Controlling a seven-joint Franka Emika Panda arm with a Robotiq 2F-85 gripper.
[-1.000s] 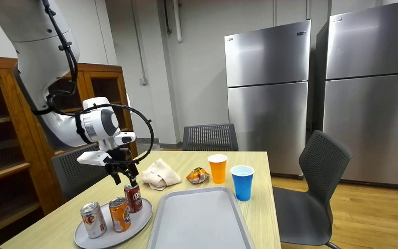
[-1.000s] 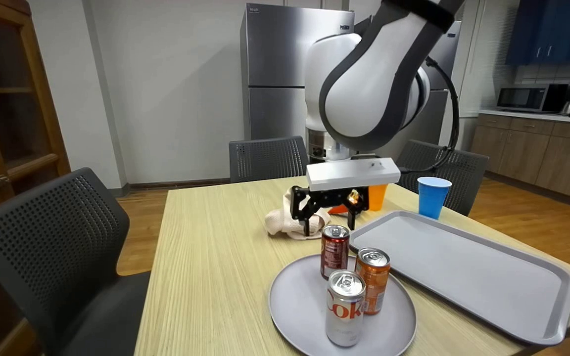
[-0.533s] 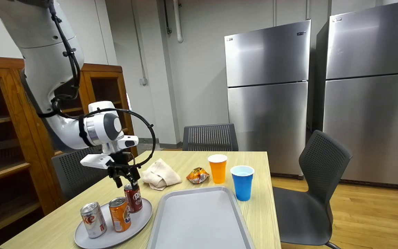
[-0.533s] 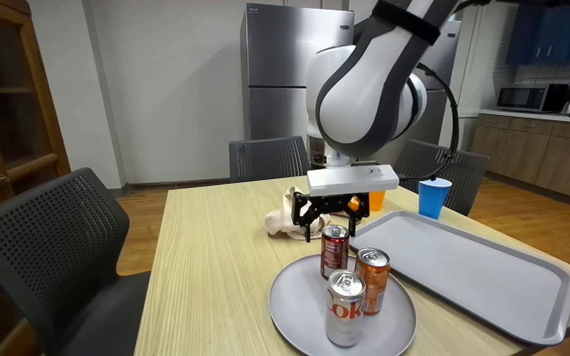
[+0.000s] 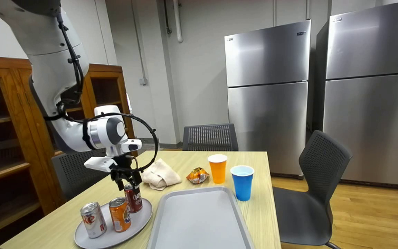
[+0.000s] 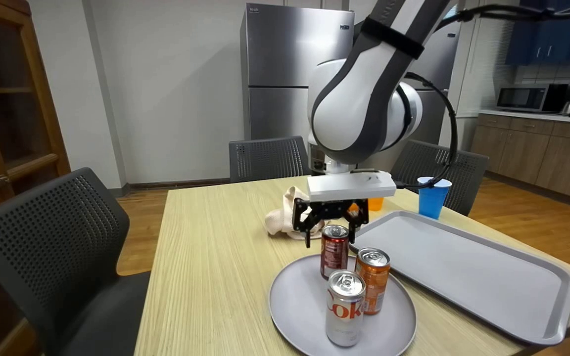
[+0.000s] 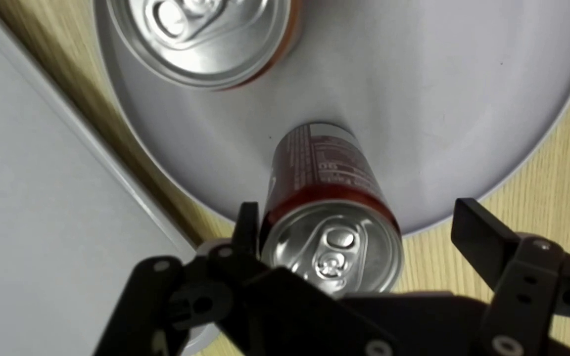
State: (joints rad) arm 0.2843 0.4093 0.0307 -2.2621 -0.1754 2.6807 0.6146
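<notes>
Three soda cans stand upright on the round grey plate (image 6: 297,301), and your tool (image 6: 330,242) is spread wide about the upper end of one, the dark red Dr Pepper can (image 7: 322,168), with nothing in its grip. That can sits by the plate's rim, a little apart from the Fanta can (image 5: 119,214), while the Diet Coke can (image 6: 345,316) is the farthest from the tool. Mind your centring: in the wrist view the Dr Pepper can lies closer to the finger (image 7: 248,227) beside the rectangular grey tray (image 7: 57,222) than to the opposite finger (image 7: 480,237), and whether the near one touches metal you cannot tell. If you come lower on this line, that near finger could catch the lid's edge and tip the can; if you close from this offset, one side would likely push before the other bears, and the can could skid or rock against the plate's raised rim. A hold taken too high, around the lid alone, may let the smooth metal slip. Sideways drift brings its own trouble, since the Fanta can stands near enough to be knocked, and the tray's lip lies just beside the plate on the bench (image 6: 206,257), where a low finger could strike it
</notes>
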